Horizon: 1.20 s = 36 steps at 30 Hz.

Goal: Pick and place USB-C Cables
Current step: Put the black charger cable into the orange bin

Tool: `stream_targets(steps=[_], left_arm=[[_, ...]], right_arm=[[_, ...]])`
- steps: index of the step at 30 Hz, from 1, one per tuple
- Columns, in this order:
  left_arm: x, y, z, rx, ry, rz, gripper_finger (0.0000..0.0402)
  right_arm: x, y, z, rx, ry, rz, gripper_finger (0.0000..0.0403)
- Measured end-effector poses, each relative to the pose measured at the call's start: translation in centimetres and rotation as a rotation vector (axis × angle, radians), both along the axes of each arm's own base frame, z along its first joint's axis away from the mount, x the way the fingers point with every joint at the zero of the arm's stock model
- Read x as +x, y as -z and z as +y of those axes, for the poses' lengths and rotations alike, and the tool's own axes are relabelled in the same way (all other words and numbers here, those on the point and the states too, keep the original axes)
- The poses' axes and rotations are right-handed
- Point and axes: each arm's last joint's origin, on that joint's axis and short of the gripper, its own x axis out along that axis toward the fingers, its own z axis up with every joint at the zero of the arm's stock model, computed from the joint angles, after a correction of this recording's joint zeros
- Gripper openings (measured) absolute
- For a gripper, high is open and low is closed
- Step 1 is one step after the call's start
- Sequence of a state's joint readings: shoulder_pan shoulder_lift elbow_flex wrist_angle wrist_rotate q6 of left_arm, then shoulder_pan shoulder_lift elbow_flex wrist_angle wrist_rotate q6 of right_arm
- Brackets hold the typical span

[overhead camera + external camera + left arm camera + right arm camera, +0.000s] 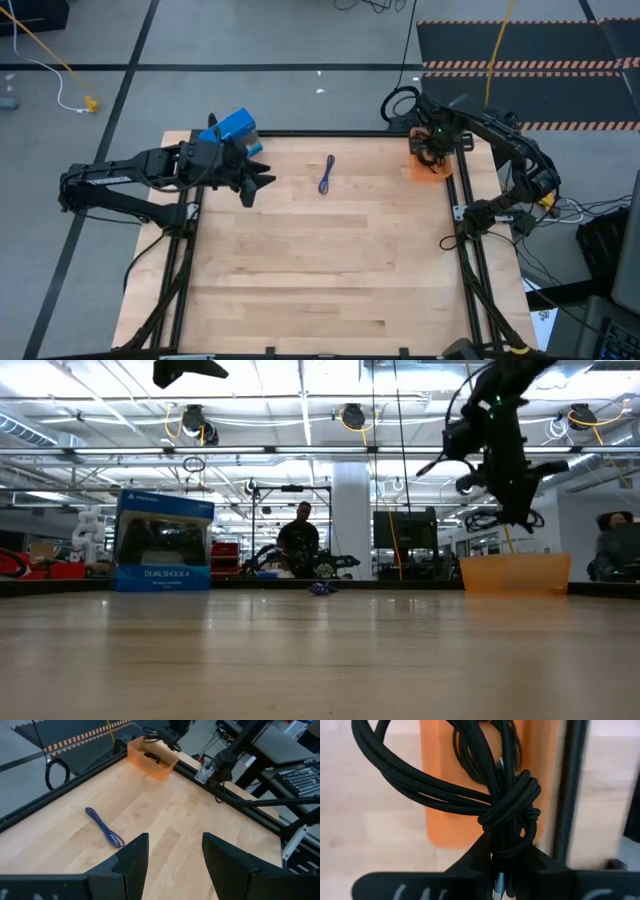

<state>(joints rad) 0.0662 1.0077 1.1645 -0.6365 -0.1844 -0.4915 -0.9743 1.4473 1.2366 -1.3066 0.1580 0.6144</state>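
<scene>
Up at the table's far right corner, a black cable [505, 810], knotted into a coil, hangs pinched between the closed fingers of the right gripper [506, 855], directly over the orange bin [432, 165]. Its loose loops spread out past the knot, above the bin's opening. A second black cable [153, 757] already lies inside the bin, dark against the orange floor. In the low view the right gripper [520, 510] sits above the bin's rim [515, 572] with the coil dangling just under it.

Farther left, the purple cable [327, 174] lies on the bare wood near the table's far edge, a narrow folded bundle, well apart from the bin and touched by nothing.

Beyond it, the left gripper [258, 180] hovers over the table's far left part, its fingers [134, 862] partly open and empty, pointing toward the purple cable [104, 826]. Just behind that arm, a blue box [232, 127] stands at the far left corner. A large black cable loop [400, 104] rests on the floor just off the table, beside the bin.
</scene>
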Motion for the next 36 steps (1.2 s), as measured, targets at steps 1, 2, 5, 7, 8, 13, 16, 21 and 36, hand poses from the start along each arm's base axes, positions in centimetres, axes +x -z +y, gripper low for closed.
stream_targets(steps=[1,2,5,7,8,13,16,21,36], left_arm=[[0.0,0.0,0.0,0.001,0.009,0.001,0.0186],[0.0,0.0,-0.1,0.004,0.023,0.003,0.0186],[0.0,0.0,-0.1,0.010,0.059,0.007,0.0186],[0.0,0.0,-0.1,0.008,0.071,0.007,0.0186],[0.0,0.0,-0.1,0.009,0.074,0.008,0.0186],[0.0,0.0,-0.1,0.015,0.079,0.009,0.0186],[0.0,0.0,-0.1,0.015,0.079,0.010,0.0186],[0.0,0.0,-0.1,0.014,0.080,0.010,0.0186],[0.0,0.0,-0.2,0.001,0.075,0.006,0.0186]], right_arm=[[0.0,0.3,-0.1,-0.010,0.005,-0.001,0.0034],[0.1,0.6,-0.2,-0.018,0.017,-0.004,0.0034],[0.1,1.5,-0.1,-0.006,0.034,0.007,0.0034],[0.1,1.8,-0.2,-0.022,0.035,0.015,0.0034],[0.1,1.9,-0.2,-0.025,0.039,0.013,0.0034],[0.3,2.0,-0.4,-0.056,0.072,0.002,0.0034],[0.2,2.5,-0.3,-0.060,0.073,0.026,0.0034],[0.2,4.3,0.3,-0.052,0.108,0.037,0.0038],[-0.5,6.1,1.2,-0.089,0.185,0.037,0.0153]])
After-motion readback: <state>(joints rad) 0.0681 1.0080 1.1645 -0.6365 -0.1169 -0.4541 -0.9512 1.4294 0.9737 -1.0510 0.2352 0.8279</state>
